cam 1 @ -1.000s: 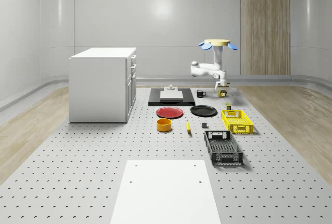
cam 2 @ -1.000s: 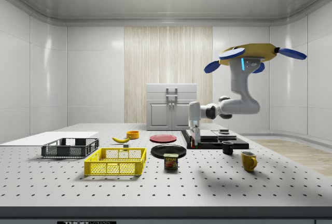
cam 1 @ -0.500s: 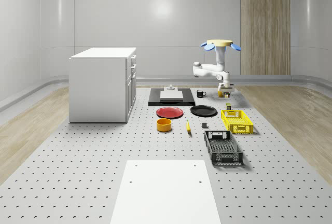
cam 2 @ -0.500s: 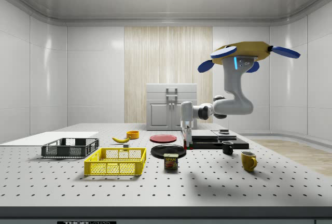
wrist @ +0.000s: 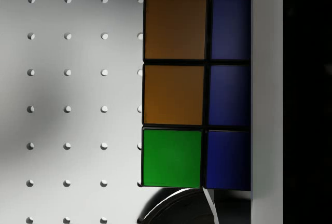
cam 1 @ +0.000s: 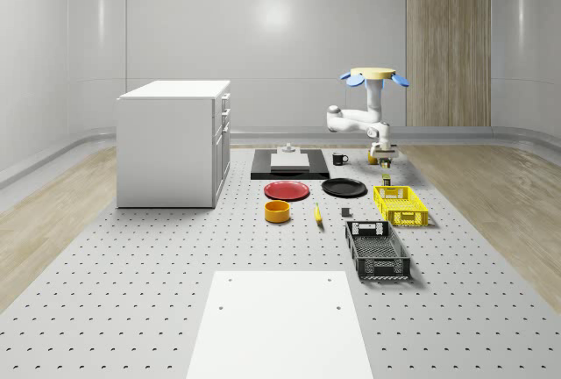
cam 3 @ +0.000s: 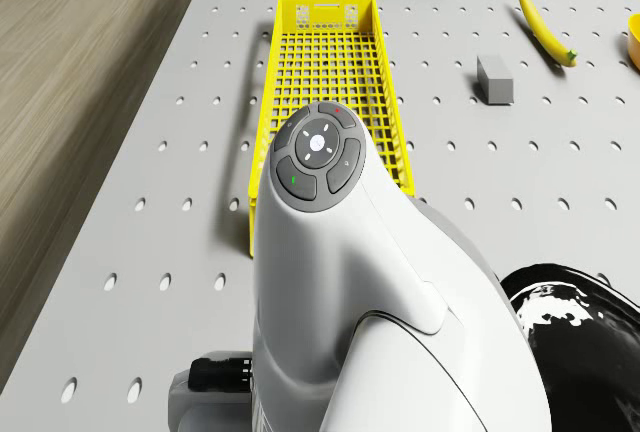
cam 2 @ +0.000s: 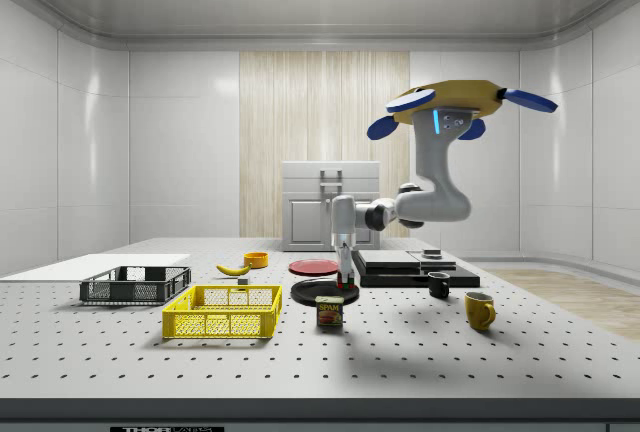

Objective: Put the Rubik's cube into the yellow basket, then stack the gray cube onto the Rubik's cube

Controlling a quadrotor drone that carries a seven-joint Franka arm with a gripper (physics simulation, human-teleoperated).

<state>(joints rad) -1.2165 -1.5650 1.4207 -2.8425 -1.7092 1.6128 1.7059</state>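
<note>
Aloft, Rubik's cube clamped in pincer, near yellow basket

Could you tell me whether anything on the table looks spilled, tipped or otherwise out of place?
Nothing stands out. The yellow basket and black crate sit flat, the Spam can and mugs stand upright, and the banana and gray cube lie apart on the table. The tool holds the Rubik's cube above the table beside the black plate.

The arm's white link with its gray button pad hangs above the perforated table, overlapping the near end of the yellow basket. A gray cube lies beside the basket, a banana past it. A black plate sits close to the arm.
</note>
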